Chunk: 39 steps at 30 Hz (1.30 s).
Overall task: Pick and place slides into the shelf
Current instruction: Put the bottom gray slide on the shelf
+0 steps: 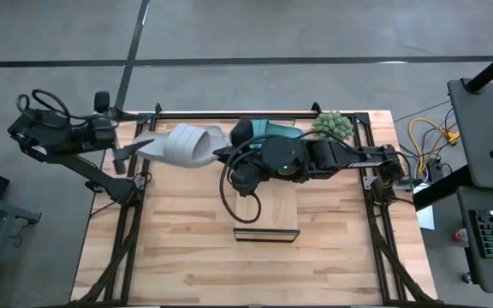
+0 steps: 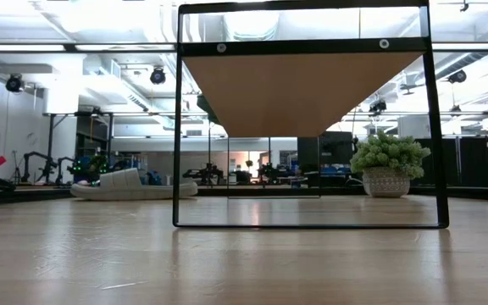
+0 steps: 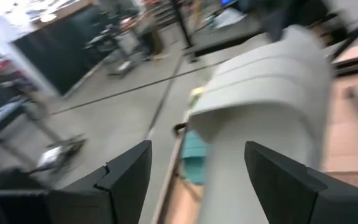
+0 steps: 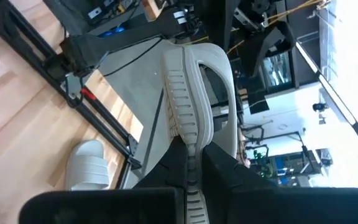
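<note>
A light grey slide (image 1: 182, 144) hangs in the air over the table's far left part, turned on its side, with my right gripper (image 1: 227, 155) shut on it. My left gripper (image 1: 128, 156) is open at that slide's left end; in the left wrist view the slide (image 3: 272, 87) fills the space ahead of the gripper (image 3: 194, 168), and I cannot tell if it touches. A second grey slide (image 4: 89, 165) lies sole-down near the table's far left edge. A dark teal slide (image 1: 272, 128) lies at the far edge. The shelf (image 1: 266, 210) stands mid-table. My right gripper (image 4: 191, 155) pinches the grey slide's ribbed sole edge (image 4: 188, 134) between its two fingers, coming from the table's right. The slide is lifted clear and stands on edge, its wide strap (image 4: 219, 68) arching out to one side beyond the fingers.
A potted green plant (image 1: 332, 126) sits at the far right of the table. The shelf's dark frame (image 2: 307, 224) fills the low view, with the second grey slide (image 2: 130, 185) and the plant (image 2: 388, 165) behind it. Bare wood lies on the near side of the shelf.
</note>
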Tool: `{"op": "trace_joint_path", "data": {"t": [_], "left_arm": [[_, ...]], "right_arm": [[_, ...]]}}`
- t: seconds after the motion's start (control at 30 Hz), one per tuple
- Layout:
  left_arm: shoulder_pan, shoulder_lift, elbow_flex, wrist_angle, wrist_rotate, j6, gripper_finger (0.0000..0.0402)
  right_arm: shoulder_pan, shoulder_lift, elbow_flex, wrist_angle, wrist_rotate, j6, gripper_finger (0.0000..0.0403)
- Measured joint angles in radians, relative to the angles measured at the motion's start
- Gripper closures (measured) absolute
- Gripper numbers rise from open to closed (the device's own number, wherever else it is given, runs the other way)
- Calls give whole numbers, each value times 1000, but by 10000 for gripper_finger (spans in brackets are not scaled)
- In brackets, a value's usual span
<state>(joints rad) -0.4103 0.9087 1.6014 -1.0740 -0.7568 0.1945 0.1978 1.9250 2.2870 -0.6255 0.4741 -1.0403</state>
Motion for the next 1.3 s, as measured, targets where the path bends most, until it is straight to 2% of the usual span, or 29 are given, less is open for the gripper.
{"op": "trace_joint_path", "data": {"t": [0.1, 0.23, 0.57, 0.83, 1.07, 1.17, 1.3], "left_arm": [[0, 9, 6, 1, -60, 3, 159], [0, -3, 8, 1, -62, 3, 159], [0, -20, 10, -36, -61, 4, 159], [0, 22, 9, -164, -59, 28, 159], [0, 49, 8, -175, -62, 33, 159], [0, 62, 8, -201, -128, 48, 159], [0, 83, 5, -201, -321, 49, 159]], "right_arm": [[1, -7, 0, -11, 4, 23, 390], [1, -14, 0, -31, 69, 20, 390], [-23, -35, 0, -59, 138, 54, 390], [-40, -35, 0, -48, 140, 67, 390], [-49, -35, 0, -38, 141, 68, 390], [-48, -35, 0, -36, 134, 72, 390], [-43, -35, 0, -26, 127, 72, 390]]}}
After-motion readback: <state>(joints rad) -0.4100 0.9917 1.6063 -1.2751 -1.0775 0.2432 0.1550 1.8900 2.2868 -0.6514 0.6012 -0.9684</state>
